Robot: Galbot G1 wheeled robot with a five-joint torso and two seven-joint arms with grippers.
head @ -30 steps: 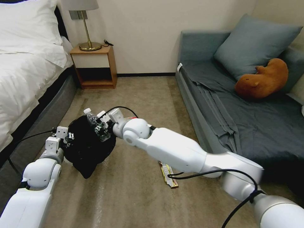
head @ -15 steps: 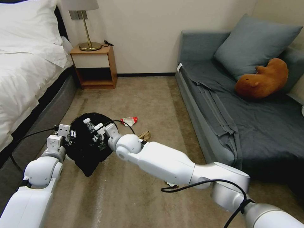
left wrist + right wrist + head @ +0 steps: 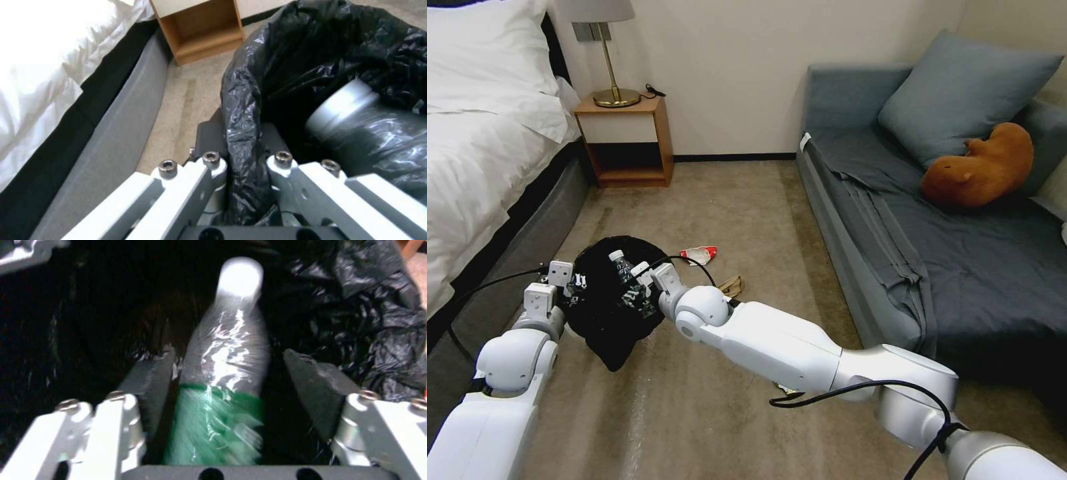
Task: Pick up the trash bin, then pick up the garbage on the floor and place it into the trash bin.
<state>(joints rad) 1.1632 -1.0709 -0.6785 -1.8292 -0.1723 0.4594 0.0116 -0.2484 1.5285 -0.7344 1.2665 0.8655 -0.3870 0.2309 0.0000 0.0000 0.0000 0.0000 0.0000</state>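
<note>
one item of garbage, the clear bottle (image 3: 229, 350) with the green label, now lies loose between the parted jaws of the right gripper (image 3: 642, 291) over the mouth of the trash bin (image 3: 602, 300). half a second earlier the fingers pinched it; a second ago it stood higher above the rim. the left gripper (image 3: 245, 163) stays clamped on the bin's bag-lined edge. the red-and-white wrapper (image 3: 700, 254) and crumpled brown paper (image 3: 731, 286) wait on the carpet.

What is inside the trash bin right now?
The clear bottle, cap first, sits between the open right gripper fingers over the bin's dark interior. The left gripper pinches the trash bin rim. The bin's bottom is too dark to see.
</note>
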